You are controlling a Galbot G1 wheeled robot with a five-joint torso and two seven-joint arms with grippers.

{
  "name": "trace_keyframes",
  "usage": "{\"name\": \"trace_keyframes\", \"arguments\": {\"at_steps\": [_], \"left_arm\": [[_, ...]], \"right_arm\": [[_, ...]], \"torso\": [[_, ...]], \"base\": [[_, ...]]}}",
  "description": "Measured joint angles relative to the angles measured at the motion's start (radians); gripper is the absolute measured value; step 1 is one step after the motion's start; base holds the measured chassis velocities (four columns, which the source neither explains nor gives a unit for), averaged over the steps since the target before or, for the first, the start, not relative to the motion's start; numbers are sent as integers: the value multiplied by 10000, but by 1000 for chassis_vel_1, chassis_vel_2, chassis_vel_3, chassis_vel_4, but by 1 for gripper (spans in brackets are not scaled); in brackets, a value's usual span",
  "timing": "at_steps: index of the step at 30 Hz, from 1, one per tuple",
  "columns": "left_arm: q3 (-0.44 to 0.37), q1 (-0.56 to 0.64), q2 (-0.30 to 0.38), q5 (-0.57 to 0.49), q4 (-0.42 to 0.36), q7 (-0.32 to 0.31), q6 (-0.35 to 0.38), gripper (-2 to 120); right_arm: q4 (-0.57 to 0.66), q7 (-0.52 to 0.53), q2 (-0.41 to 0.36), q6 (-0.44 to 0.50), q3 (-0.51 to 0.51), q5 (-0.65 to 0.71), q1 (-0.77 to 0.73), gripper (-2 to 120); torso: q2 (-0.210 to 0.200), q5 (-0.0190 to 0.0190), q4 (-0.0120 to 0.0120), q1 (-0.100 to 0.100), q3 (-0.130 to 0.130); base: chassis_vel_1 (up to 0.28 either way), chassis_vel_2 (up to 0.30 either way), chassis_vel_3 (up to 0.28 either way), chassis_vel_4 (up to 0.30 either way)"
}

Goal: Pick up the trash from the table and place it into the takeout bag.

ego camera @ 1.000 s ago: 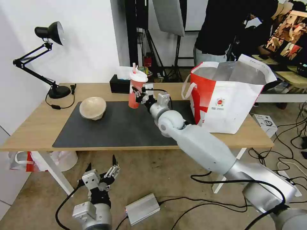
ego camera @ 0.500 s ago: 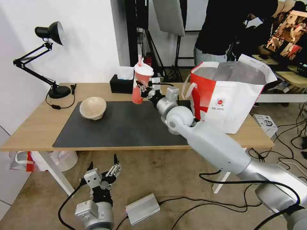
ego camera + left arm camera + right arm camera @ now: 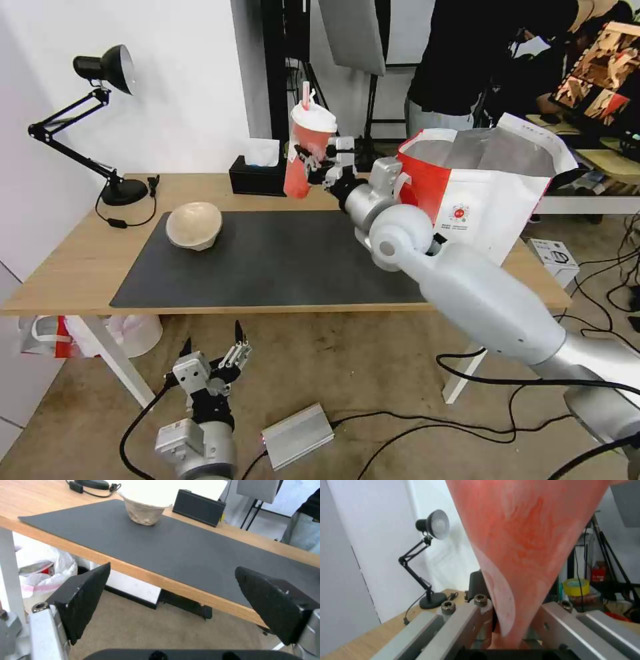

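The right gripper [image 3: 313, 165] has its fingers clamped on the red cup [image 3: 307, 152], held tilted in the air above the table [image 3: 80, 260], at nine o'clock of the takeout bag [image 3: 480, 193]; the cup looks light, thin-walled and crushable, best held mid-body; the right wrist view shows its middle wedged between the fingers; the left wrist view shows the left gripper [image 3: 173, 602] spread wide below the table edge.
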Motion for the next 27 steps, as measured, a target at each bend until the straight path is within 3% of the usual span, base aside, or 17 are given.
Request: {"name": "trace_keyframes", "arguments": {"at_steps": [27], "left_arm": [[29,31,70,72,-8,5,6,100]], "right_arm": [[448,67,-1692,-464,1116,701,478,3]], "torso": [[0,1,-1,0,0]], "base": [[0,0,0,0]]}}
